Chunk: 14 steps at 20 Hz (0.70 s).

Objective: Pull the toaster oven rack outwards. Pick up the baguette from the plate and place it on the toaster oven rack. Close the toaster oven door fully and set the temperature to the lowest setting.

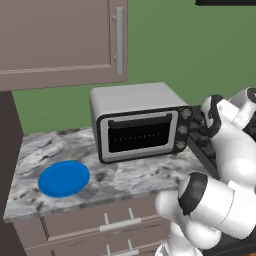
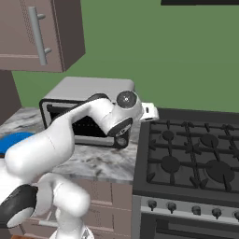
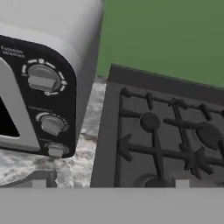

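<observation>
The gripper [image 3: 110,183] stands wide open and holds nothing, its tips hovering over the seam where the marble counter [image 1: 125,175] meets the black stove [image 3: 162,140]. Just to one side of the jaws, and a little ahead, is the toaster oven's column of knobs [image 3: 43,78]; on their other side lie the stove grates. The main risk, I judge, is a poor approach: with the jaws this wide and off to the side, closing on the wrong knob, or brushing the oven's corner, could nudge the toaster oven [image 1: 140,122] along the counter. Further from the jaws, the toaster oven door [image 1: 142,134] looks shut, with rack wires faintly visible behind the glass. Whether the baguette sits on the toaster oven rack [image 1: 142,140] I cannot tell through the dark window. Well beyond the oven, far from the jaws, the plate [image 1: 64,178] lies bare on the counter.
</observation>
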### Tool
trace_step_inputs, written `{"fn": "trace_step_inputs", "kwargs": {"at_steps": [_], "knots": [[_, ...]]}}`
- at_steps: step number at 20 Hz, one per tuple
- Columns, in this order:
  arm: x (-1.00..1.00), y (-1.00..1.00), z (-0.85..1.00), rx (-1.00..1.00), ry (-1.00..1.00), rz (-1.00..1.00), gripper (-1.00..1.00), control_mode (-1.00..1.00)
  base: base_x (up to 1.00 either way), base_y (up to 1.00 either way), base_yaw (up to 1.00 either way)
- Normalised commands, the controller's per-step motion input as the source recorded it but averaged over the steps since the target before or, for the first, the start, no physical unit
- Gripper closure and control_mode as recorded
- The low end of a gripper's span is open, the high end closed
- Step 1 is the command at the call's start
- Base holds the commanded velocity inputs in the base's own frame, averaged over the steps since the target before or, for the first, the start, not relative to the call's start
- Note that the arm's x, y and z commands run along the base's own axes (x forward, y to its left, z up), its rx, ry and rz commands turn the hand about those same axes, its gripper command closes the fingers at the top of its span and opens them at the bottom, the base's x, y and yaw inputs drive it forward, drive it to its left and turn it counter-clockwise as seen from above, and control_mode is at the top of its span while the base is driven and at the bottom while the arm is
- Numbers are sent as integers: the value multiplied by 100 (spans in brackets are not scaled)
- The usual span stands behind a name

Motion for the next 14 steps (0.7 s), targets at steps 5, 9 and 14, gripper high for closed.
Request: {"fn": "trace_step_inputs", "kwargs": {"at_steps": [5,9,14], "knots": [[-82,4,7,65,-22,35,-100,-100,0,0,0],[-49,66,0,9,-41,22,-100,-100,0,0,0],[-31,95,0,-9,-39,9,-100,-100,0,0,0]]}}
